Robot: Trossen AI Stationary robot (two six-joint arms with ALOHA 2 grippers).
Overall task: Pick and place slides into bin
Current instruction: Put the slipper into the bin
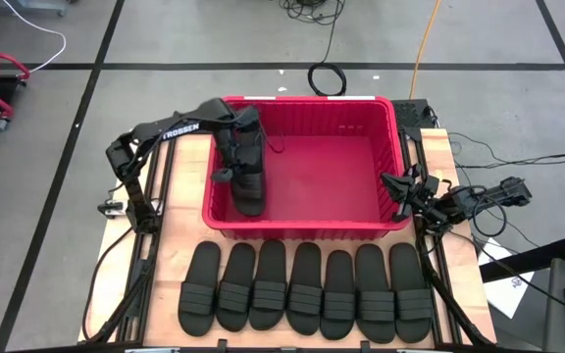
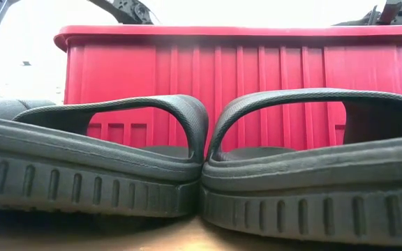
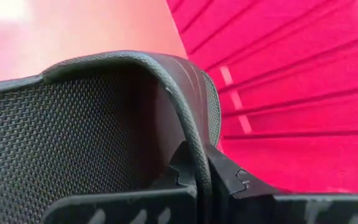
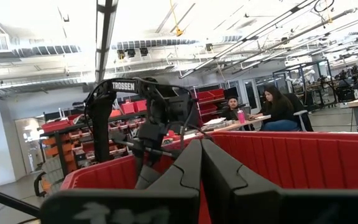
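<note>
Left gripper (image 1: 246, 186) is seen inside the large red rectangular plastic bin (image 1: 302, 224), at its left side, with its fingers (image 3: 185, 171) clamped on the strap of one matte black rubbery slide (image 1: 248, 192), which is held low over the bin's floor near the left wall. Seven more identical black slides (image 1: 305, 287) are laid side by side in a row on the wooden table (image 1: 179, 181), just beside the bin's near wall. Right gripper (image 1: 397, 185) is parked at the bin's right rim, its fingers (image 4: 219, 171) pressed together and nothing held between them.
</note>
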